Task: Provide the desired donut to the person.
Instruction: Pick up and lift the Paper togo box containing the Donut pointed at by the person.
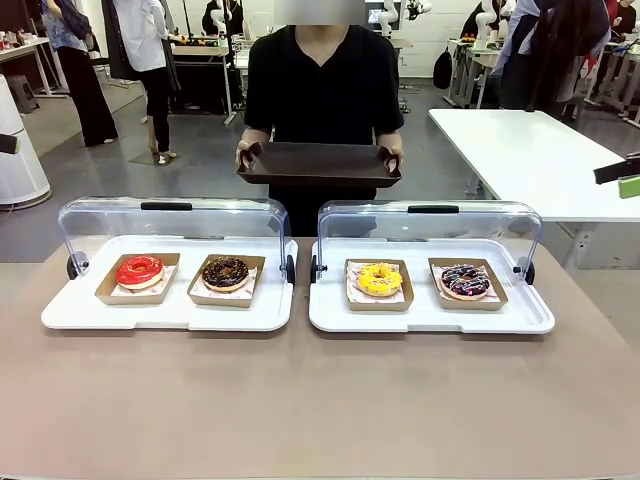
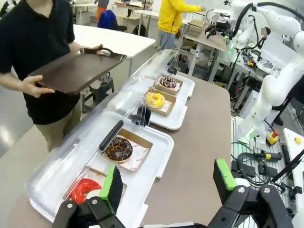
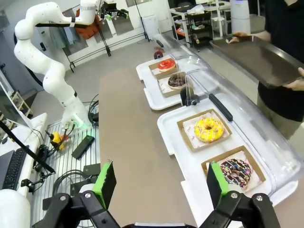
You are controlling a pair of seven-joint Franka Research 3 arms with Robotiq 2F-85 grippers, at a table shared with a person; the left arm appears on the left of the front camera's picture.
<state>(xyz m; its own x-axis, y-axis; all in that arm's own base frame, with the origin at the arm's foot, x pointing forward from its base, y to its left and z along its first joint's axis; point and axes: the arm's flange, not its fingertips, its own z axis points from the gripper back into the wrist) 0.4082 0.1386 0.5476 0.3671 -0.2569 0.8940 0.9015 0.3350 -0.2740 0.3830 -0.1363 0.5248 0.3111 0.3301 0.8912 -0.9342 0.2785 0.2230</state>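
Note:
The person (image 1: 320, 90) in a black T-shirt stands at the far side of the table, holding a dark brown serving tray (image 1: 318, 165) in both hands. Several donuts lie in cardboard trays: a red one (image 1: 140, 270), a chocolate one (image 1: 225, 272), a yellow one (image 1: 379, 279) and a dark sprinkled one (image 1: 465, 281). My left gripper (image 2: 167, 183) hangs open and high, off to the left of the red donut (image 2: 83, 190) and the chocolate donut (image 2: 118, 148). My right gripper (image 3: 160, 184) is open too, high above the table beside the yellow donut (image 3: 208, 129) and the sprinkled donut (image 3: 236, 171).
The donuts sit on two white display trays (image 1: 170, 318) (image 1: 430, 322), side by side, each with its clear lid (image 1: 170, 215) swung open toward the person. The brown tabletop (image 1: 320, 400) in front of them is bare. A white table (image 1: 540, 150) stands at the back right.

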